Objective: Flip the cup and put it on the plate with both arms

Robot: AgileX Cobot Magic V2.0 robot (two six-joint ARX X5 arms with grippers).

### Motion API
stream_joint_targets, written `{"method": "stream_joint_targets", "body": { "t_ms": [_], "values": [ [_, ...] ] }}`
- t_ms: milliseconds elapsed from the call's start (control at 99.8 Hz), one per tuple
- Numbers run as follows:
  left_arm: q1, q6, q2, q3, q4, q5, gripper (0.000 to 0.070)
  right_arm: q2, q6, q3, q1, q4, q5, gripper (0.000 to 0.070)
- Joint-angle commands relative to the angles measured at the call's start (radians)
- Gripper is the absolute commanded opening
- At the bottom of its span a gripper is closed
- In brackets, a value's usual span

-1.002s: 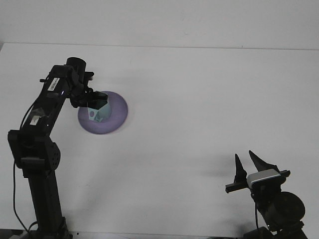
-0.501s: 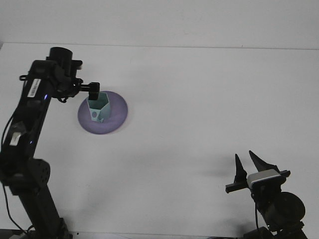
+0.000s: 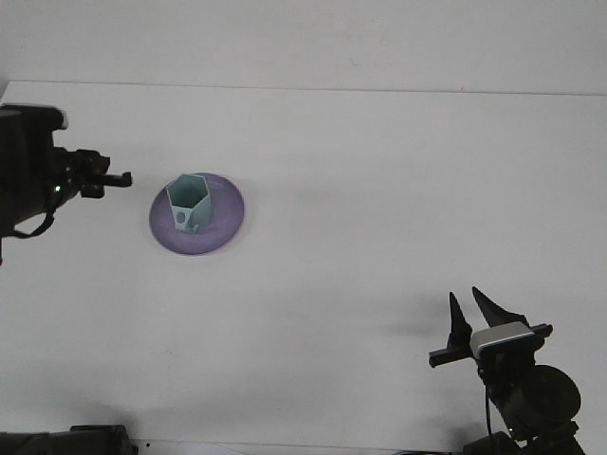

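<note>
The cup [image 3: 188,202] stands upright on the plate [image 3: 221,225], well apart from both grippers. Left fingers [image 3: 106,179]: empty, cannot tell whether open or closed; right fingers [image 3: 490,310], near the desk's [image 3: 379,190] front edge, spread and empty.

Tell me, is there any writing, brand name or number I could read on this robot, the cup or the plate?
None can be read. The pale green hexagonal cup bears a small dark round mark, not lettering. The round purple plate is plain. The black left arm and black right gripper show no legible labels.
</note>
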Motion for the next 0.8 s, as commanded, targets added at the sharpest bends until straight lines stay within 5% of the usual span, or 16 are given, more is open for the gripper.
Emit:
{"method": "stream_joint_targets", "body": {
  "t_ms": [0, 70, 210, 471, 621, 791],
  "values": [
    [0.002, 0.031, -0.077, -0.12, 0.086, -0.003, 0.0013, 0.003, 0.041, 0.008, 0.003, 0.017, 0.004, 0.0115],
    [0.002, 0.031, -0.204, -0.312, 0.23, -0.006, 0.0013, 0.003, 0.041, 0.008, 0.003, 0.027, 0.016, 0.0],
    [0.002, 0.027, -0.475, -0.722, 0.539, -0.01, 0.0013, 0.003, 0.035, 0.008, 0.003, 0.074, 0.084, 0.0],
    [0.001, -0.002, -0.922, -1.374, 0.918, -0.006, 0.0013, 0.003, -0.024, 0.008, 0.002, 0.105, 0.09, 0.0],
    [0.001, -0.093, -1.09, -1.541, 1.0, -0.006, 0.0012, 0.003, -0.068, 0.008, 0.002, 0.11, 0.09, 0.0],
    [0.001, -0.103, -1.117, -1.55, 1.027, -0.029, 0.0012, 0.003, -0.066, 0.008, 0.002, 0.111, 0.09, 0.0]
  ]
}}
